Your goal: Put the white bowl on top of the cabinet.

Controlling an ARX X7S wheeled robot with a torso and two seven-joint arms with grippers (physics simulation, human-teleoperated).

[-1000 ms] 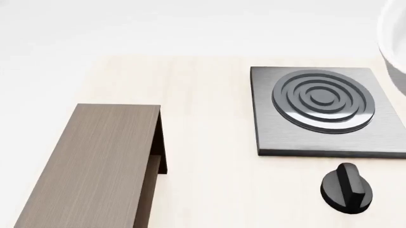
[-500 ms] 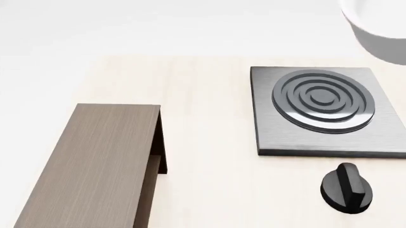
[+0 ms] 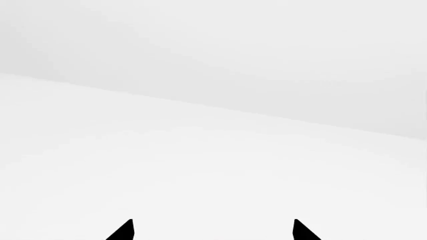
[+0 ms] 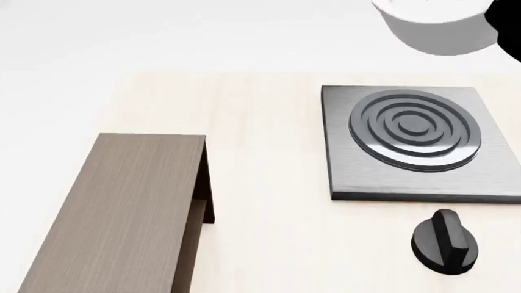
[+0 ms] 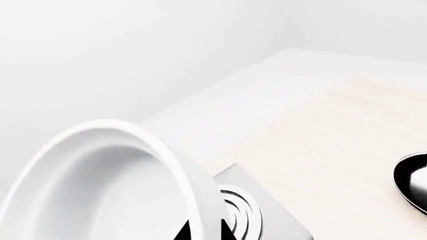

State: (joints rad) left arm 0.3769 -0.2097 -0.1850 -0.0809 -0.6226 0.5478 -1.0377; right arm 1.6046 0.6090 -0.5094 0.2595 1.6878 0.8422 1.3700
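The white bowl (image 4: 435, 27) hangs in the air at the top right of the head view, above and behind the stove plate. In the right wrist view my right gripper (image 5: 205, 231) is shut on the bowl's rim (image 5: 180, 170), one dark fingertip on each side of the wall. A dark part of that arm shows at the head view's right edge (image 4: 509, 30). The cabinet (image 4: 122, 213), brown-grey wood with a flat top, lies at the lower left of the head view. My left gripper (image 3: 212, 231) is open and empty, facing only white ground.
A square grey stove plate (image 4: 415, 143) with a ringed burner sits on the pale wooden table (image 4: 269, 183) at the right. A black knob (image 4: 443, 241) lies in front of it. A black pan edge (image 5: 413, 180) shows in the right wrist view.
The white bowl has moved left and upward across the top right of the head view, coming further into view. The cabinet, stove plate and knob have not moved.
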